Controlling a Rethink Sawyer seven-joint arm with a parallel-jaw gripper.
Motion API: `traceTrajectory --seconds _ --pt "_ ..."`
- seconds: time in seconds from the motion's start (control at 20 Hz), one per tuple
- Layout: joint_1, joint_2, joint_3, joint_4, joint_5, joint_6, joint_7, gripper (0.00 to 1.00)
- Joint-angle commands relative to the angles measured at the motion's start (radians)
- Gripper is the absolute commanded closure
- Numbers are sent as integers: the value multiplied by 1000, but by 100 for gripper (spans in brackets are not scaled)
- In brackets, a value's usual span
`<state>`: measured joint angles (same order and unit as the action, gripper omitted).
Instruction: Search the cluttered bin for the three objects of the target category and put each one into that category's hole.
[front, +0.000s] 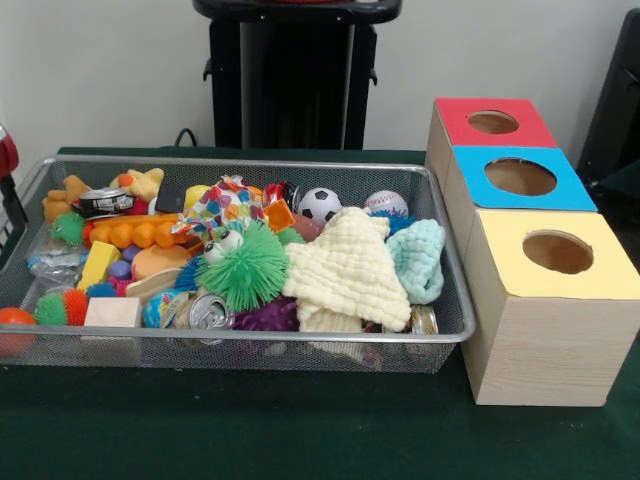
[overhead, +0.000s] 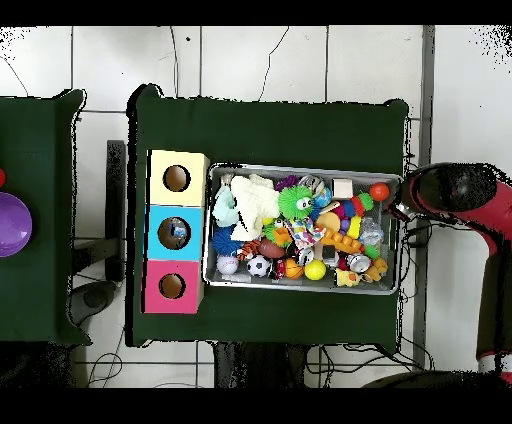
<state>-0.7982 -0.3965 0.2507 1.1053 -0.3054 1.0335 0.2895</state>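
Gripper state can't be told; overhead shows the red arm, at 3 o'clock of the toy-filled wire bin; blue box holds something.

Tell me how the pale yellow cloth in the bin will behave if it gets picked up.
The pale yellow cloth is draped limply over other toys, so it will likely sag and hang floppy. Its waffled fabric looks light and easy to pinch. It overlaps the mint cloth, which might get dragged along.

A purple bowl rests on a separate green-covered table beside the white tiled floor.
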Motion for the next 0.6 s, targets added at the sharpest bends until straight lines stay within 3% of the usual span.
traceTrajectory --seconds 0.05,0.6 --pt "20 12 76 164 11 -126 116 0" --pt "30 55 67 174 37 -198 172 0"
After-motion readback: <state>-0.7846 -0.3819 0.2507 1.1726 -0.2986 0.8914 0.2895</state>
